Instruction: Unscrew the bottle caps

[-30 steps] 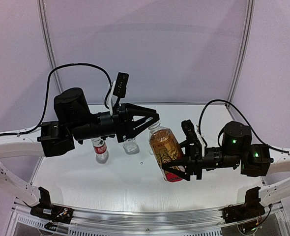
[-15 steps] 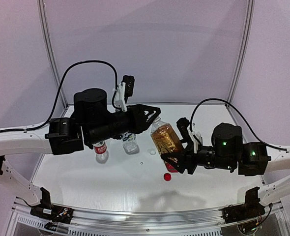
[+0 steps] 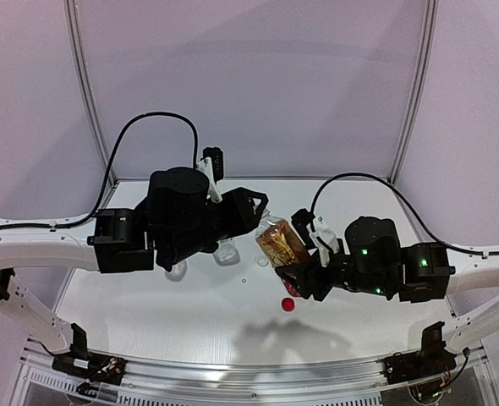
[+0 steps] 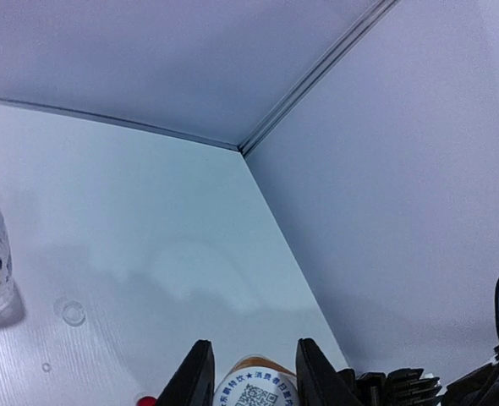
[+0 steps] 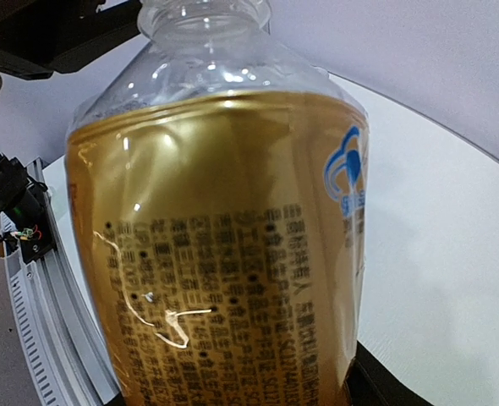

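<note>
two-fingered right gripper (image 3: 303,282) holds amber bottle (image 3: 276,243) tilted.

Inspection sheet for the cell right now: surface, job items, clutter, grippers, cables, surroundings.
Surface: white table, no spill seen.
Job's things: amber bottle tilted; white printed cap on it; red cap loose on table; clear bottle and second clear bottle standing, partly behind left arm.
Clutter: small clear ring on table.
Grippers: left gripper shut on white printed cap; right gripper shut on amber bottle.
Cables: black cables arch over both arms, off the bottles.
Surroundings: pale panel walls.
</note>
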